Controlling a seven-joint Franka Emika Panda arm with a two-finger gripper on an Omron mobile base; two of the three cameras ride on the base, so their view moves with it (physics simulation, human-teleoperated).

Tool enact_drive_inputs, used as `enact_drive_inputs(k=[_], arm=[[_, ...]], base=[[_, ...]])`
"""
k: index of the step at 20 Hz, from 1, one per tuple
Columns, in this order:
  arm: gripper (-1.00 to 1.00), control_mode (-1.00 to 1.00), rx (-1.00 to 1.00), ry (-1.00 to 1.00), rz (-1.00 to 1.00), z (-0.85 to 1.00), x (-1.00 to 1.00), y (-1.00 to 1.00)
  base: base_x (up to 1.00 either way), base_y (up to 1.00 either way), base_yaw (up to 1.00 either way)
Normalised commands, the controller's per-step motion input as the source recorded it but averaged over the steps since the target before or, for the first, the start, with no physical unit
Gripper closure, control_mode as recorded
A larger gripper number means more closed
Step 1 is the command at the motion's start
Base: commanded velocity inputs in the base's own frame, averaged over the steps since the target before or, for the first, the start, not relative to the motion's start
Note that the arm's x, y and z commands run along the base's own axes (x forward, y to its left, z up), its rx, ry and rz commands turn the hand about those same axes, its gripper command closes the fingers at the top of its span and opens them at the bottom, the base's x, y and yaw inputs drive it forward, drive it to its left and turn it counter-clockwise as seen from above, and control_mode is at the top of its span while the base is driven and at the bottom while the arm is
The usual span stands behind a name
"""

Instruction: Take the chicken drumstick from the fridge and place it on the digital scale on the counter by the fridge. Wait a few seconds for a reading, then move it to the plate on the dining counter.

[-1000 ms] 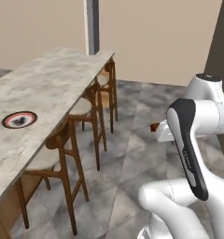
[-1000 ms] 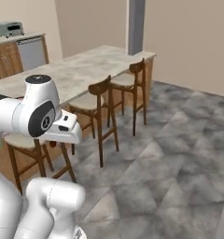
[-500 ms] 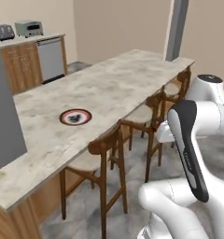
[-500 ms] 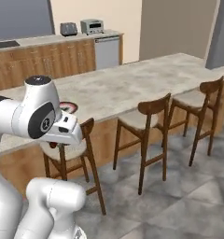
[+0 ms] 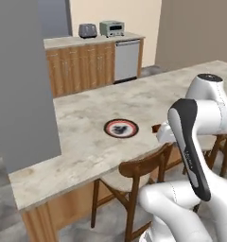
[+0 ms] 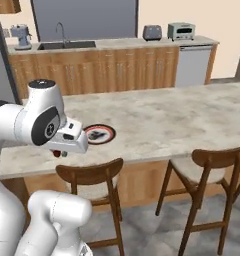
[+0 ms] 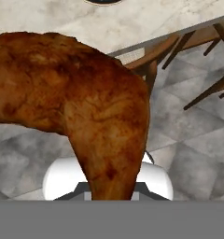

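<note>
We judge the task late: the long, broad beige marbled tabletop [image 5: 148, 101] lies ahead, and on it sits the small round plate with dark rim, reddish ring and pale centre [image 6: 98, 134], not yet loaded. The lumpy reddish-brown chicken drumstick [image 7: 81, 112] hangs clamped in the closed pincer [image 6: 58, 153], short of the tabletop's near edge, over the wooden chairs and grey floor. What remains is setting it on the plate. The pincer's fingertips are hidden behind the meat, and the plate's dark centre mark is unclear.

arm folded high, gripper [image 6: 58, 152] clamped shut
</note>
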Motion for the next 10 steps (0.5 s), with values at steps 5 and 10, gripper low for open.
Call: enact_drive_inputs(k=[5,10], arm=[[1.00,1.00,0.00,0.00,0.00,0.00,0.00,0.00],[1.00,1.00,0.00,0.00,0.00,0.00,0.00,0.00]], base=[[0.36,-0.87,0.32],[0.37,-0.50,0.46]])
